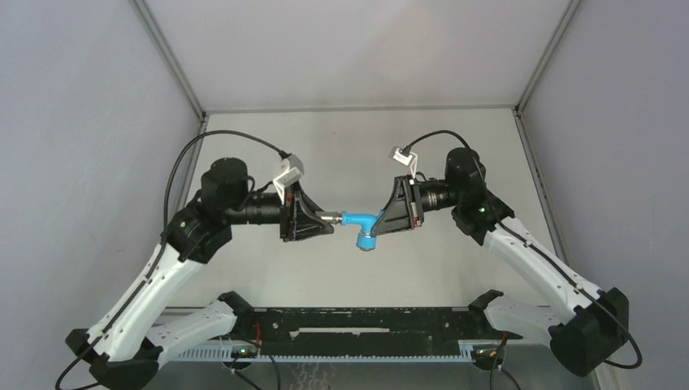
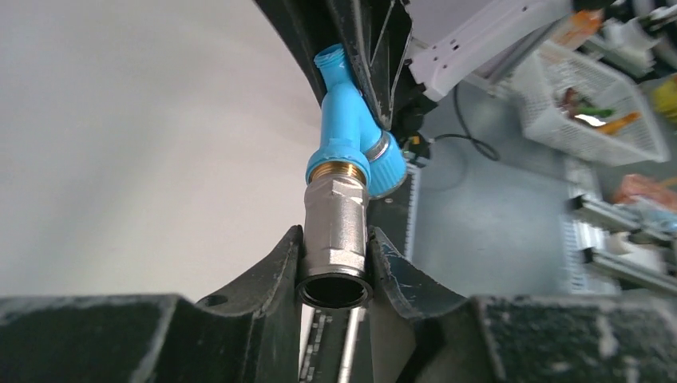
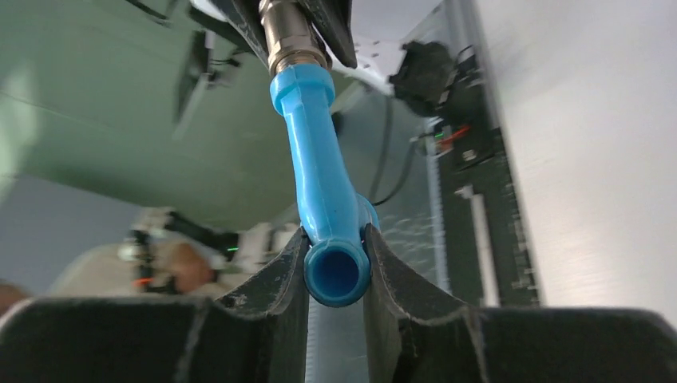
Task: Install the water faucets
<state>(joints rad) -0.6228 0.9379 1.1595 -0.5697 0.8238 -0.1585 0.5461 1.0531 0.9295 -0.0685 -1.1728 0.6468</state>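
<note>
"Blue plastic is gripped at one end and silver metal at the other; which step is judged to be in hand?"

"The threading-together, it is judged. The blue tap (image 1: 361,225) is held in the air, clear of the table (image 1: 357,146) beneath it, and its metal end is entered in the metal fitting (image 2: 336,231). A narrow band of brass thread (image 2: 339,169) is left showing between the tap's blue collar and the fitting, so the joint is taken to be not yet run home."

"How are the pincers set?"

"The left gripper (image 2: 335,267) is closed on the fitting, at the tap's threaded end, with a finger pressed against each side. The right gripper (image 3: 335,267) is closed on the tap itself, at the open blue end opposite the thread."

"What is called for next?"

"A turn of one part against the other, it is thought: the fitting rotated about the axis of the tap's thread while the tap is held fast, or the reverse. The two must be kept in line, since a tilt at the thread could cross it. Both grips must be firm enough that the smooth plastic is not slipped round within the fingers. Whether the thread is seated straight inside the fitting cannot be told; that part is hidden."
</note>
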